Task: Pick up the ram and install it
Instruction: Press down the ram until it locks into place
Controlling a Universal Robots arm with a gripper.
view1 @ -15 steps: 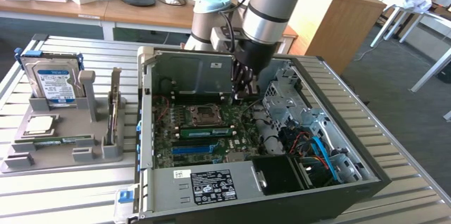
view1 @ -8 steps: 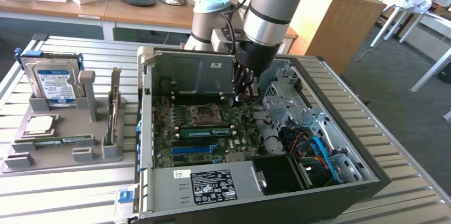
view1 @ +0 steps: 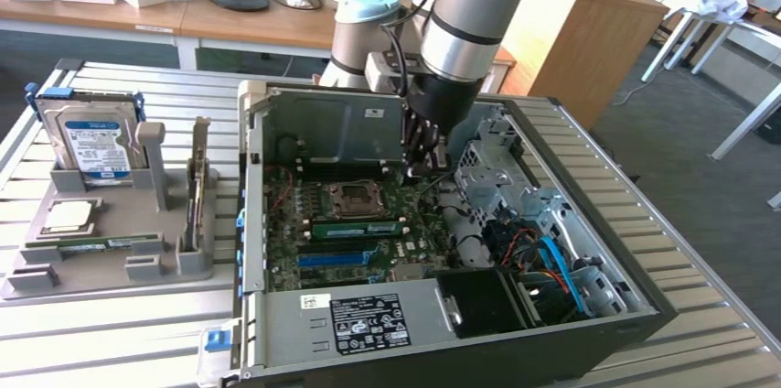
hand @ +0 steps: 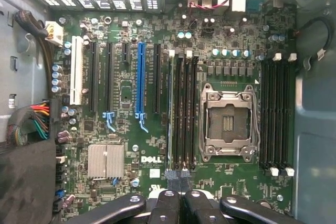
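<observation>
Seating step: the ram (view1: 354,227) seems to stand in its slot, between the processor socket (hand: 228,124) and the blue slot (hand: 140,80); press straight down and evenly until the end clips (hand: 171,53) catch.
Pincer: the gripper (hand: 177,178) has its fingers together, holding nothing, above the slots' end.
Writing: "DELL" (hand: 149,159) on the motherboard (hand: 121,124); other labels unreadable.

Arm (view1: 470,4) with closed jaws low inside the open computer case (view1: 610,223), near the processor socket (view1: 354,198)

The long thin green circuit-board ram (view1: 354,228), dotted with small black chips, stands on edge, seated lengthwise in a motherboard slot near the exterior view's centre.
</observation>
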